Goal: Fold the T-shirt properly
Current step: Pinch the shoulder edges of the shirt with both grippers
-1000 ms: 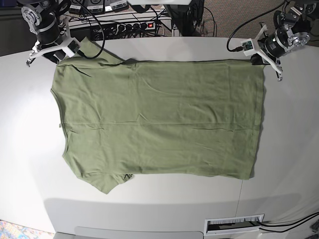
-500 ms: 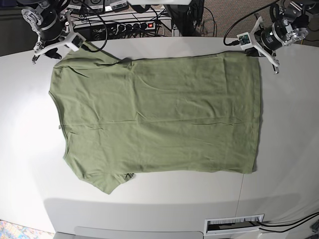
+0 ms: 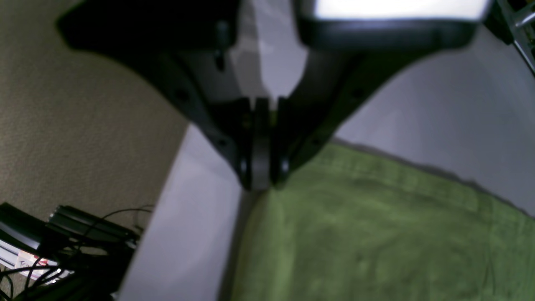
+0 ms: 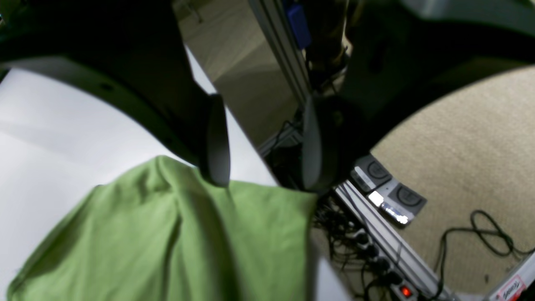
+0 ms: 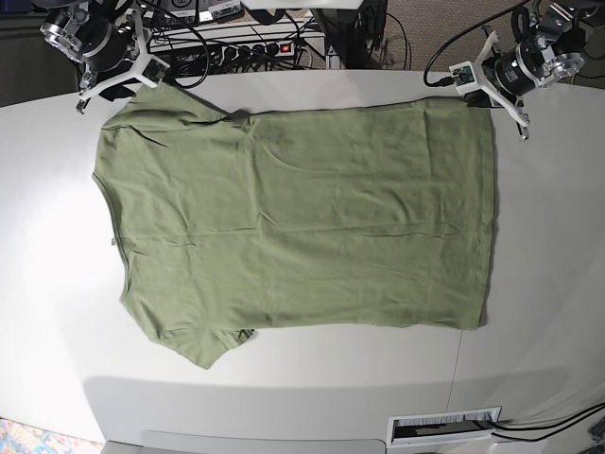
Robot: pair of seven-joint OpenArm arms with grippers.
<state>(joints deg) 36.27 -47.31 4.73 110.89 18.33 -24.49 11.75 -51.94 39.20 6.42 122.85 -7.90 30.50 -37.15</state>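
The sage-green T-shirt lies spread flat on the white table, neckline to the left and hem to the right. My left gripper is at the shirt's far hem corner. In the left wrist view the left gripper is shut, with a sliver of green cloth between its jaws and the shirt spreading away below. My right gripper is at the far sleeve. In the right wrist view the right gripper is open, just above the sleeve, which lies at the table's back edge.
Behind the table's back edge lie a power strip with a red light, cables and foot pedals on the carpet. A white slotted plate sits at the table's front edge.
My right gripper has moved back and to the right, and its jaws now stand open above the sleeve. The shirt's far edge has shifted slightly toward the back. My left gripper barely moved in the last half second.
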